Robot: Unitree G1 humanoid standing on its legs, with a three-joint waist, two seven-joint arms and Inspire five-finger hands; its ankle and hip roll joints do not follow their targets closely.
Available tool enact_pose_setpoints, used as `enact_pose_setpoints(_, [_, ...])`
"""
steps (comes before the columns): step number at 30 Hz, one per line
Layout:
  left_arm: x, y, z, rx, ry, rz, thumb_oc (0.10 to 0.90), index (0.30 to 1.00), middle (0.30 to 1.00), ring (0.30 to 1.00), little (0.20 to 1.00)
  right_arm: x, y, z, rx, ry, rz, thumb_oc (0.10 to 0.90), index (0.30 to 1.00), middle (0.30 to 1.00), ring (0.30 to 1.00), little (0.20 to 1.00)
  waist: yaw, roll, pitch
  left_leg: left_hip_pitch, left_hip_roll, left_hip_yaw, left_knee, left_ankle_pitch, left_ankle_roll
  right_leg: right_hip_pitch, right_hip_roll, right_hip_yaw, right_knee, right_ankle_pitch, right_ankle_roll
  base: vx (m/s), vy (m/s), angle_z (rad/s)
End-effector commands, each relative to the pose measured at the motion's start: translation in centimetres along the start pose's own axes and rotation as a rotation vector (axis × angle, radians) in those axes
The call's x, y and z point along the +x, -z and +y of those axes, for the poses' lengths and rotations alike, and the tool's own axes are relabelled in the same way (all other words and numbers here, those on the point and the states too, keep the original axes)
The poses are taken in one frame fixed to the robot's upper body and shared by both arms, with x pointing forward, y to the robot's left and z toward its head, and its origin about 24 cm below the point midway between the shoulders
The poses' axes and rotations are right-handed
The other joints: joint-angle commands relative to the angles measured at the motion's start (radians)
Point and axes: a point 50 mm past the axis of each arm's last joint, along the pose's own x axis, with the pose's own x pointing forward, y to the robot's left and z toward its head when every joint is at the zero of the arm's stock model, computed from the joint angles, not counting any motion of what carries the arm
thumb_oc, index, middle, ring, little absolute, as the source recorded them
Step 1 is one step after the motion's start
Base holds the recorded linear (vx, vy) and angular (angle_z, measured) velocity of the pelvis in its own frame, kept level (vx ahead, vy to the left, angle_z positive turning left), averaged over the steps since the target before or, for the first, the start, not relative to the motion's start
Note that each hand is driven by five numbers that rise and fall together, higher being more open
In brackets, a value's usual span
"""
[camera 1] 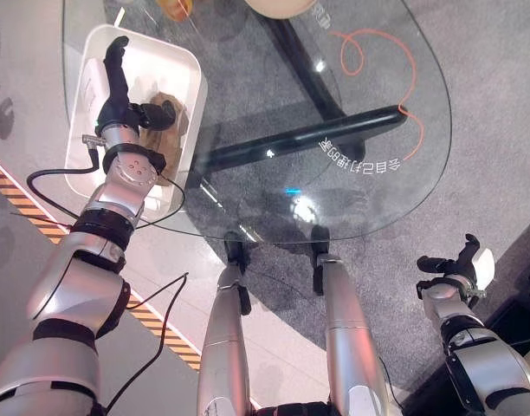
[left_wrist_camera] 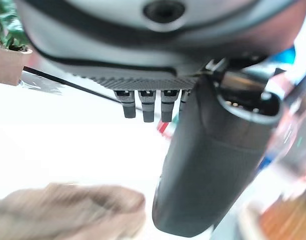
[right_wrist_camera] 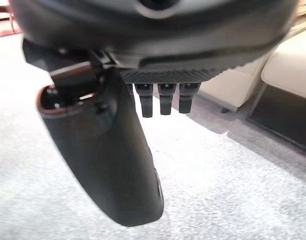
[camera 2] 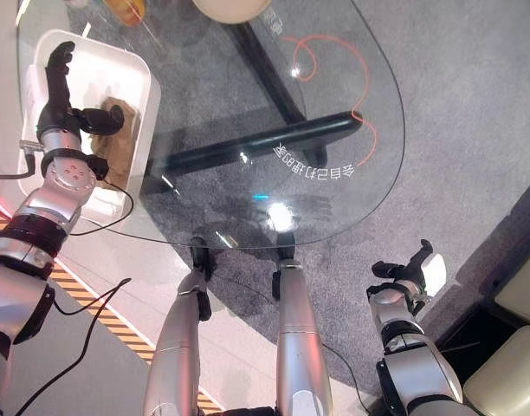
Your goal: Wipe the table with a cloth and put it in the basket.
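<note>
The crumpled tan-brown cloth (camera 1: 165, 117) lies inside the white rectangular plastic basket (camera 1: 185, 65), which sits at the far left on top of the clear glass bench (camera 1: 421, 165). The left hand (camera 1: 118, 82) hovers over the basket, just beside the cloth, with its fingers straight and pointing away and its thumb spread toward the cloth; it grips nothing. In the left wrist view the cloth (left_wrist_camera: 68, 212) shows below the hand (left_wrist_camera: 208, 165), apart from the thumb. The right hand (camera 2: 408, 269) hangs low at the near right, well clear of the bench, fingers relaxed and holding nothing.

Judging from this, the wiping seems done and the drop is made, so the step in hand is the release and pull-back. To do it well, the left hand should lift straight up before swinging back, keeping the fingers straight so that no fold snags and drags the cloth over the basket's wall. It should also clear the glass rim on the way out, since the basket sits close to it.

There is a curved line of white characters (camera 1: 360, 160) on the glass near its right edge, beside a looping orange line (camera 1: 395, 61). They appear reversed from here, and I leave them unread.
</note>
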Motion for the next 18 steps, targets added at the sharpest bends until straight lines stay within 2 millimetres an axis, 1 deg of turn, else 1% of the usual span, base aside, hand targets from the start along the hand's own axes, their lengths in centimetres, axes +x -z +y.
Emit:
enact_pose_setpoints(1, [2.3,-3.4,7.6,-0.099,-0.29,-0.182,0.8,0.9,0.9,0.9,0.9,0.1,3.8,-2.4,-0.041,0.067,0.074,0.8,0.9,0.9,0.9,0.9,0.029,-0.016,-0.026,0.138,-0.1,0.049,0.0,-0.096,0.077,0.168,0.078,0.003,-0.236,0.12,0.012,0.0,-0.048,-0.07])
enact_pose_setpoints(2, [2.3,-3.2,7.9,-0.095,-0.29,-0.177,0.8,0.9,0.9,0.9,0.9,0.1,4.2,-2.6,-0.048,0.061,0.083,0.8,0.9,0.9,0.9,0.9,0.031,-0.016,-0.034,0.168,-0.1,0.05,-0.02,-0.091,0.074,0.198,0.073,0.001,-0.259,0.124,0.015,0.04,-0.04,-0.03])
enact_pose_setpoints(4, [2.0,-2.4,8.6,-0.076,-0.29,-0.167,0.8,0.9,0.9,0.9,0.9,-0.1,5.7,-3.1,-0.065,0.035,0.119,0.8,0.9,0.9,0.9,0.9,0.039,-0.014,-0.078,0.225,-0.099,0.052,-0.063,-0.09,0.068,0.256,0.06,-0.007,-0.298,0.124,0.022,0.08,-0.039,0.04])
enact_pose_setpoints(5, [1.9,-1.9,9.3,-0.07,-0.294,-0.155,0.8,0.9,0.9,0.9,0.9,-0.3,6.7,-3.4,-0.077,0.015,0.145,0.8,0.9,0.9,0.9,0.9,0.043,-0.013,-0.11,0.261,-0.098,0.053,-0.099,-0.079,0.065,0.295,0.052,-0.009,-0.334,0.135,0.024,0.07,-0.038,0.03])
enact_pose_setpoints(6, [1.9,-1.7,9.4,-0.069,-0.295,-0.152,0.8,0.9,0.9,0.9,0.9,-0.4,7.1,-3.5,-0.078,0.008,0.155,0.8,0.9,0.9,0.9,0.9,0.044,-0.013,-0.119,0.272,-0.098,0.054,-0.11,-0.077,0.064,0.307,0.05,-0.011,-0.345,0.137,0.025,0.06,-0.053,0.0])
enact_pose_setpoints(8, [1.5,-0.5,10.1,-0.068,-0.286,-0.118,0.8,0.9,0.9,0.9,0.9,-1.0,8.8,-3.7,-0.089,-0.037,0.2,0.8,0.9,0.9,0.9,0.9,0.049,-0.009,-0.163,0.329,-0.093,0.049,-0.158,-0.068,0.057,0.372,0.041,-0.016,-0.393,0.142,0.028,0.08,-0.068,0.02])
enact_pose_setpoints(9, [1.0,0.7,10.3,-0.069,-0.275,-0.085,0.8,0.9,0.9,0.9,0.9,-1.5,10.0,-3.7,-0.093,-0.076,0.232,0.8,0.9,0.9,0.9,0.9,0.054,-0.007,-0.191,0.368,-0.092,0.044,-0.188,-0.065,0.054,0.418,0.036,-0.021,-0.424,0.146,0.031,0.09,-0.068,0.08])
enact_pose_setpoints(10, [0.6,1.4,10.4,-0.071,-0.269,-0.066,0.8,0.9,0.9,0.9,0.9,-1.8,10.6,-3.6,-0.099,-0.102,0.249,0.8,0.9,0.9,0.9,0.9,0.057,-0.006,-0.209,0.386,-0.092,0.042,-0.204,-0.062,0.052,0.438,0.033,-0.024,-0.439,0.148,0.033,0.14,-0.072,0.13])
enact_pose_setpoints(12, [-1.1,4.5,10.3,-0.046,-0.215,0.017,0.8,0.9,0.9,0.9,0.9,-3.2,12.9,-3.4,-0.12,-0.186,0.324,0.8,0.9,0.9,0.9,0.9,0.07,-0.005,-0.27,0.461,-0.087,0.039,-0.263,-0.055,0.047,0.53,0.024,-0.032,-0.503,0.155,0.041,0.14,-0.058,0.14])
enact_pose_setpoints(13, [-1.2,4.6,10.4,-0.046,-0.214,0.02,0.8,0.9,0.9,0.9,0.9,-3.2,13.0,-3.4,-0.123,-0.186,0.324,0.8,0.9,0.9,0.9,0.9,0.068,-0.004,-0.269,0.466,-0.087,0.039,-0.266,-0.054,0.047,0.535,0.024,-0.033,-0.507,0.156,0.041,0.09,-0.052,0.07])
enact_pose_setpoints(15, [-3.0,7.4,10.0,-0.056,-0.161,0.103,0.8,0.9,0.9,0.9,0.9,-4.4,14.6,-3.2,-0.145,-0.235,0.367,0.8,0.9,0.9,0.9,0.9,0.081,-0.006,-0.31,0.505,-0.086,0.032,-0.287,-0.054,0.048,0.583,0.022,-0.04,-0.534,0.157,0.043,0.1,-0.047,0.14])
enact_pose_setpoints(16, [-4.3,9.1,9.6,-0.057,-0.128,0.155,0.8,0.9,0.9,0.9,0.9,-5.0,15.3,-3.1,-0.154,-0.254,0.38,0.8,0.9,0.9,0.9,0.9,0.087,-0.006,-0.331,0.522,-0.085,0.028,-0.294,-0.055,0.048,0.604,0.019,-0.044,-0.547,0.159,0.044,0.07,-0.026,0.2])
enact_pose_setpoints(17, [-4.4,9.1,9.6,-0.057,-0.128,0.157,0.8,0.9,0.9,0.9,0.9,-5.0,15.3,-3.1,-0.155,-0.254,0.38,0.8,0.9,0.9,0.9,0.9,0.086,-0.006,-0.331,0.523,-0.085,0.028,-0.295,-0.055,0.048,0.606,0.019,-0.044,-0.548,0.159,0.044,0.1,-0.024,0.17])
enact_pose_setpoints(18, [-6.7,11.7,9.0,-0.078,-0.088,0.254,0.8,0.9,0.9,0.9,0.9,-5.9,16.3,-3.0,-0.163,-0.266,0.409,0.8,0.9,0.9,0.9,0.9,0.099,-0.008,-0.363,0.549,-0.084,0.021,-0.307,-0.059,0.051,0.639,0.017,-0.05,-0.562,0.158,0.045,0.08,-0.015,0.13])
